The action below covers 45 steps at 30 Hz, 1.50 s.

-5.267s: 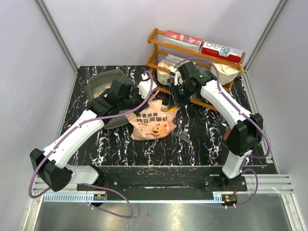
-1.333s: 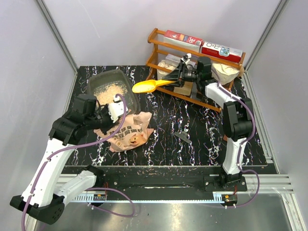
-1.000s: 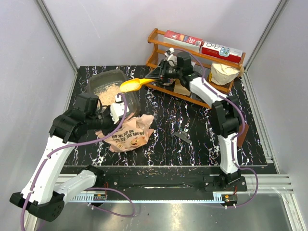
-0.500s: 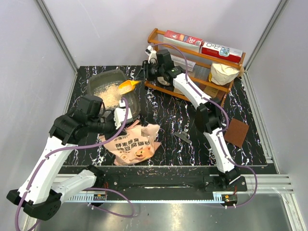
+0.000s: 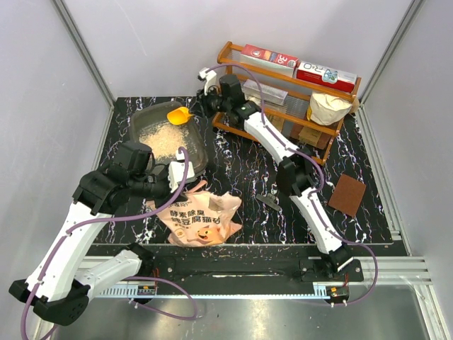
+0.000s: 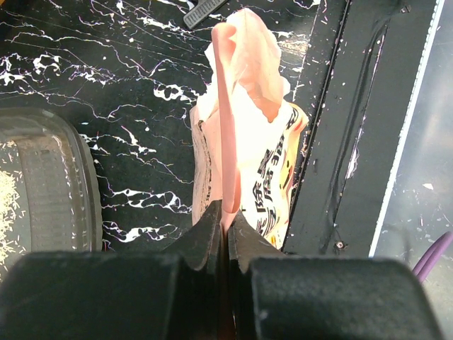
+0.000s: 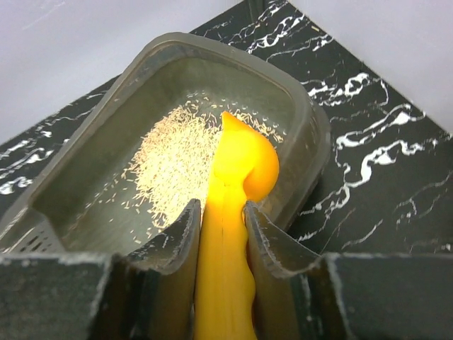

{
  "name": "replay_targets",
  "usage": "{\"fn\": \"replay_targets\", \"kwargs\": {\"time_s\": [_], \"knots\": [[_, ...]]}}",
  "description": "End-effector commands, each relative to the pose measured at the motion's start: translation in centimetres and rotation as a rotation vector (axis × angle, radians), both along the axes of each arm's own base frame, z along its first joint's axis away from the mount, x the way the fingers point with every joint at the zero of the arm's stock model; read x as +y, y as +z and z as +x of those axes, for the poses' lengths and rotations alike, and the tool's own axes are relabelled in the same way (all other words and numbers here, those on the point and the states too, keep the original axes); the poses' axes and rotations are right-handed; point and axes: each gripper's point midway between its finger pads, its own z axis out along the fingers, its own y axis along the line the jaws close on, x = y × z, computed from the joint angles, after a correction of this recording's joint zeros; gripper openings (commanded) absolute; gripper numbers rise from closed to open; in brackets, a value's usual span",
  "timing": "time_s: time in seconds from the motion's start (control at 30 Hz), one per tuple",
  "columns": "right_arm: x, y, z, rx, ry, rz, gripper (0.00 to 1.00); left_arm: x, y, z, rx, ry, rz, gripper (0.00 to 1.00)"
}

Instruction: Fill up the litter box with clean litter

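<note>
The litter box (image 5: 144, 115) sits at the back left with clean litter (image 5: 161, 139) piled in its middle. My right gripper (image 5: 200, 106) is shut on the handle of a yellow scoop (image 5: 177, 115), whose bowl hangs over the box's far right corner. The right wrist view shows the scoop (image 7: 239, 161) above the litter (image 7: 170, 159) and the box wall (image 7: 311, 120). My left gripper (image 5: 180, 177) is shut on the top edge of the pink bag (image 5: 203, 216), which lies just in front of the box. In the left wrist view the bag (image 6: 262, 142) hangs from my left gripper (image 6: 225, 216).
A wooden rack (image 5: 249, 131) with boxes and a pale sack stands at the back right. A brown square pad (image 5: 347, 195) lies at the right. A small dark grey piece (image 5: 267, 202) lies mid-table. A black rail runs along the near edge (image 6: 354, 142).
My right gripper has carried the scoop left and back from the pink bag to over the litter box. My left gripper has drawn the pink bag toward the near edge and to the left.
</note>
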Motion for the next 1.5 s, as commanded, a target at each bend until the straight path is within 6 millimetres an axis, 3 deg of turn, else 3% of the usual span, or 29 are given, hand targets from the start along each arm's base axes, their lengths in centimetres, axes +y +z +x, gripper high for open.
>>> {"fn": "replay_targets", "kwargs": {"time_s": [0.0,0.1,0.13,0.27,0.3,0.33,0.37,0.4,0.43,0.5,0.53,0.6,0.63,0.7,0.83,0.97,1.0,1.07,1.1,1.17,1.2,1.23,1.27,1.3,1.33,1.43,1.47], "knots": [[1.9,-1.4,2.1,-0.213,-0.048,-0.049,0.0,-2.4,6.8,1.9,-0.273,-0.065,-0.2,0.0],[3.0,-3.5,2.8,-0.256,-0.086,-0.068,0.0,-2.4,6.5,2.1,-0.262,-0.056,-0.203,0.0],[3.2,-3.3,2.8,-0.265,-0.08,-0.058,0.0,-2.4,6.5,2.2,-0.259,-0.054,-0.203,0.0],[4.1,-4.7,1.4,-0.248,-0.032,-0.082,0.0,-2.5,6.5,2.3,-0.252,-0.048,-0.204,0.0],[4.3,-3.8,0.7,-0.247,-0.003,-0.07,0.0,-2.5,6.5,2.2,-0.247,-0.048,-0.205,0.0],[4.0,-5.2,0.2,-0.218,0.016,-0.089,0.0,-2.4,6.4,2.3,-0.247,-0.046,-0.206,0.0],[4.0,-5.3,-0.4,-0.208,0.034,-0.093,0.0,-2.4,6.4,2.3,-0.245,-0.043,-0.207,0.0],[4.0,-3.8,-1.2,-0.215,0.065,-0.078,0.0,-2.3,6.4,2.4,-0.243,-0.039,-0.207,0.0],[3.8,-5.1,-2.0,-0.186,0.089,-0.097,0.0,-2.3,6.3,2.5,-0.244,-0.038,-0.207,0.0],[3.7,-4.0,-3.8,-0.176,0.161,-0.081,0.0,-2.2,6.4,2.4,-0.244,-0.034,-0.211,0.0],[3.5,-5.1,-4.6,-0.141,0.183,-0.095,0.0,-2.3,6.3,2.4,-0.241,-0.034,-0.212,0.0],[3.5,-3.8,-6.1,-0.138,0.23,-0.079,0.0,-2.2,6.2,2.4,-0.239,-0.034,-0.212,0.0],[3.3,-4.6,-6.8,-0.114,0.245,-0.088,0.0,-2.2,6.2,2.3,-0.239,-0.035,-0.213,0.0],[3.2,-3.2,-8.0,-0.115,0.28,-0.069,0.0,-2.3,6.1,2.4,-0.234,-0.033,-0.214,0.0],[2.9,-2.6,-9.7,-0.071,0.323,-0.056,0.0,-2.4,6.2,2.6,-0.23,-0.026,-0.229,0.0],[2.5,-1.0,-8.9,-0.117,0.27,-0.06,0.0,-2.4,6.1,2.6,-0.225,-0.022,-0.23,0.0],[2.2,0.8,-7.9,-0.179,0.219,-0.053,0.0,-2.4,6.1,2.6,-0.227,-0.023,-0.229,0.0],[1.5,2.2,-7.1,-0.243,0.157,-0.055,0.0,-2.3,6.1,2.7,-0.231,-0.018,-0.225,0.0],[0.8,4.9,-6.7,-0.321,0.121,-0.048,0.0,-2.2,6.1,2.7,-0.234,-0.019,-0.223,0.0],[0.3,6.6,-7.1,-0.406,0.126,-0.041,0.0,-2.2,6.0,2.8,-0.238,-0.017,-0.217,0.0],[-0.1,9.6,-8.6,-0.514,0.184,-0.025,0.0,-2.2,6.1,3.0,-0.244,-0.016,-0.219,0.0],[-0.5,8.6,-9.6,-0.53,0.223,-0.051,0.0,-2.2,6.0,3.1,-0.238,-0.012,-0.222,0.0],[-0.6,8.8,-10.6,-0.576,0.251,-0.067,0.0,-2.3,5.9,3.3,-0.234,-0.011,-0.219,0.0],[-1.2,10.5,-11.4,-0.695,0.264,-0.092,0.0,-2.2,6.0,3.5,-0.236,-0.005,-0.219,0.0],[-1.6,8.2,-12.0,-0.675,0.284,-0.126,0.0,-2.3,6.0,3.8,-0.24,-0.005,-0.215,0.0],[-3.0,7.5,-11.8,-0.659,0.226,-0.155,0.0,-2.3,6.5,4.6,-0.225,0.025,-0.234,0.0],[-3.8,8.3,-11.3,-0.642,0.182,-0.141,0.0,-2.6,6.7,4.5,-0.205,0.021,-0.25,0.0]]}}
